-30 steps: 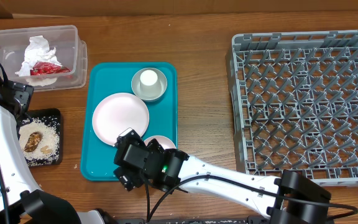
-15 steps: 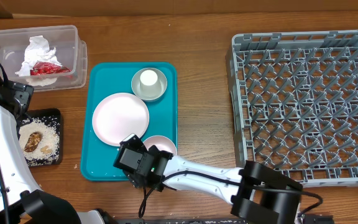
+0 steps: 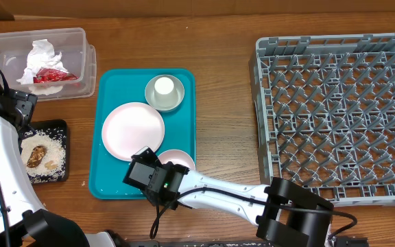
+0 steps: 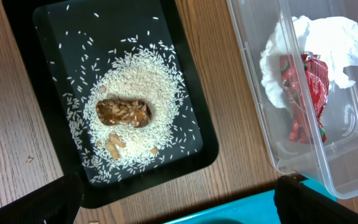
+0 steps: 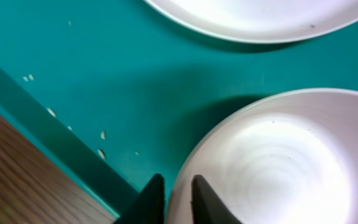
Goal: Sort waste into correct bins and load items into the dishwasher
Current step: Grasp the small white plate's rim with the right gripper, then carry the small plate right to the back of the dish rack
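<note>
- Two arms in play, so here's how each one sat. My right gripper (image 5: 178, 194) was down at the near end of the teal tray (image 3: 108, 137), dark fingers pinched close with the rim of the small plate (image 5: 278, 162) between them.
- That plate was round, pale pinkish-white and glossy, with faint rings in its well. It lay flat on the smooth tray.
- The large plate (image 3: 133, 130), same shape and finish, lay just beside it, further up the tray.
- At the far end of the tray sat the grey-green bowl (image 3: 152, 100) with the white cup (image 3: 164, 87) standing inside it.
- A few white specks (image 5: 101, 134) were scattered on the teal plastic near the raised edge.
- My left gripper (image 4: 176, 196) hung with its fingers spread wide apart, holding nothing, over the bit of wooden table (image 3: 225, 103) between the two bins.
- The black tray (image 4: 185, 74) was shallow and shiny, with a mound of loose rice (image 4: 160, 93) in it and brown lumps (image 4: 123, 112) in the middle of the mound.
- The clear tub (image 4: 253, 93) had a rounded rim. Inside were the crumpled napkin (image 4: 328, 37) and the red foil wrapper (image 4: 306, 87), touching each other.
- The grey rack (image 3: 259, 103), all pegs and lattice sides, stood well apart on the right with nothing between it and the tray.
</note>
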Available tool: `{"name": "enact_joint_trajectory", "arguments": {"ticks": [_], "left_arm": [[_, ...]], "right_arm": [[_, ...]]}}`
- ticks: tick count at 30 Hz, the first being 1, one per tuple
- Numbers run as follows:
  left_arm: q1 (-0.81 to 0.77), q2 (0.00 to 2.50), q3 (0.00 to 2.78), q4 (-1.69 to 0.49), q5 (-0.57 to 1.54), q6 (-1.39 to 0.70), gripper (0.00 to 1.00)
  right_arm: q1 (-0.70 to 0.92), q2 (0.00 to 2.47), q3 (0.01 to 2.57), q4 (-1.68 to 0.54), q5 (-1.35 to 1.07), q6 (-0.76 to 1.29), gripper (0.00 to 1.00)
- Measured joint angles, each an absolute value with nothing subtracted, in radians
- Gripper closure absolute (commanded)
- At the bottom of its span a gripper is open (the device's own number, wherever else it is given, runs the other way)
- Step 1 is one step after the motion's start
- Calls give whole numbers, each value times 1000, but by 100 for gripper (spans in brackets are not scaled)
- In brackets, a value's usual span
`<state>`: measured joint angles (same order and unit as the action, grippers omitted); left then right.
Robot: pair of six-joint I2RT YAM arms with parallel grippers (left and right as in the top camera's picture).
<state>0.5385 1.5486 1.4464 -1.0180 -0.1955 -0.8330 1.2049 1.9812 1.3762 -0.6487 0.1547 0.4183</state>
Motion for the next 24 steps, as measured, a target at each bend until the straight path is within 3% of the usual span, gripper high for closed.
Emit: {"name": "enact_joint_trajectory", "arguments": {"ticks": [3,15,19,24], "left_arm": [[538,1549,1446,-1018,-196,-833,0],[538,1549,1446,-1018,-196,-833,0],[538,1549,1446,-1018,-196,-833,0],[538,1549,1446,-1018,-196,-833,0]], "right_arm": [[1205,1981,1409,-676,146,421,96],[1168,1946,1546,-833,115,419,96],[1057,1866,1597,-904,102,419,96],[757,1690,1624,-942,37,418,96]]}}
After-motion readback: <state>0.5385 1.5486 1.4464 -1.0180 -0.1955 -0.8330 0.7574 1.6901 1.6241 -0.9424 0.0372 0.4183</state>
